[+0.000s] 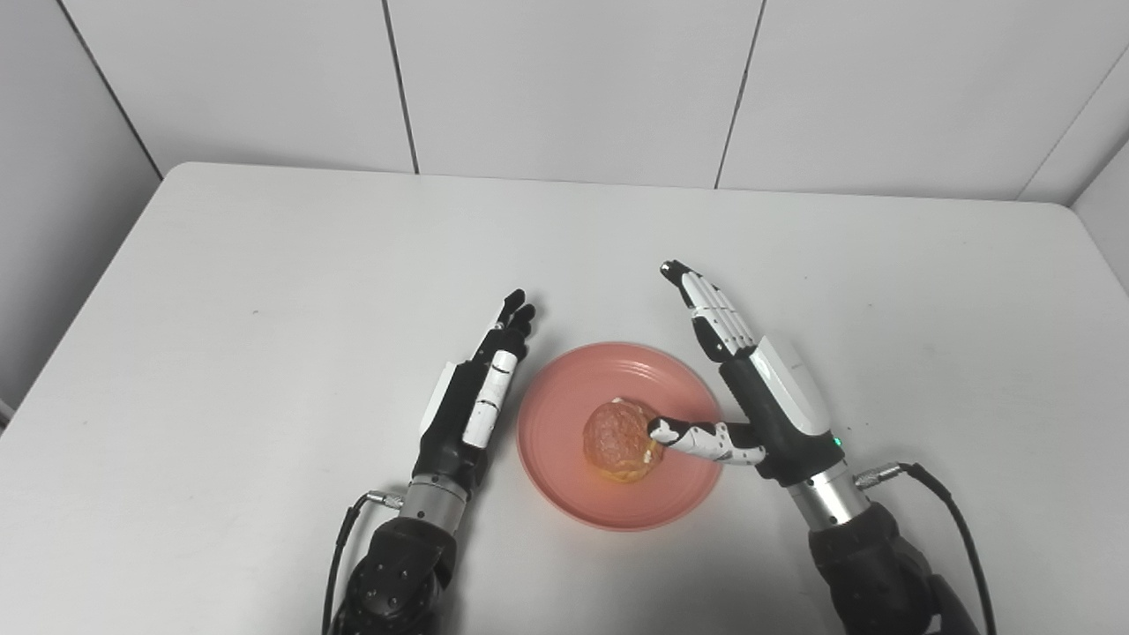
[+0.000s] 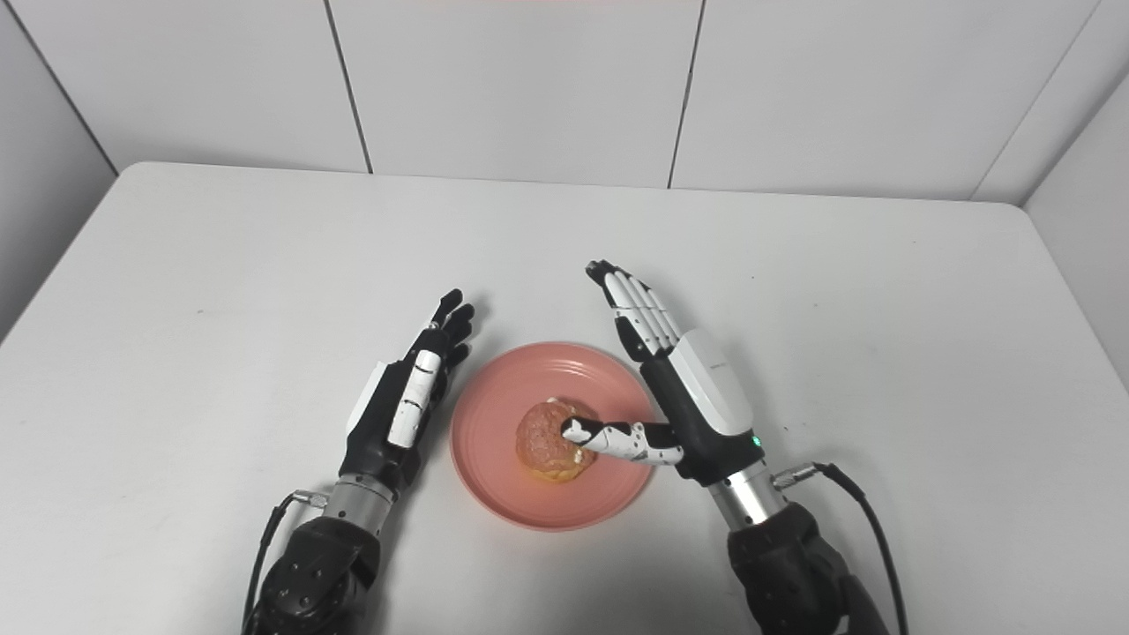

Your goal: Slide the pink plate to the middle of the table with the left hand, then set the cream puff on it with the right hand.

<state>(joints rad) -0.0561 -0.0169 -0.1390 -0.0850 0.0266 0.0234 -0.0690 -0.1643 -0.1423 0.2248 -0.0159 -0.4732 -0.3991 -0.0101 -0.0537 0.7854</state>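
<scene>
The pink plate (image 1: 564, 414) lies on the white table, near the front middle. A golden-brown cream puff (image 1: 617, 439) rests on the plate, at about its centre. My right hand (image 1: 758, 388) is at the plate's right rim, open, fingers stretched straight away from me over the rim. Its thumb points left and its tip hovers above the puff's right side. My left hand (image 1: 476, 392) lies just left of the plate, open with fingers straight and together, holding nothing and close to the rim.
The white table (image 1: 265, 265) stretches wide on all sides of the plate. A white panelled wall (image 1: 564, 79) runs behind the far edge. Cables trail from both wrists near the front edge.
</scene>
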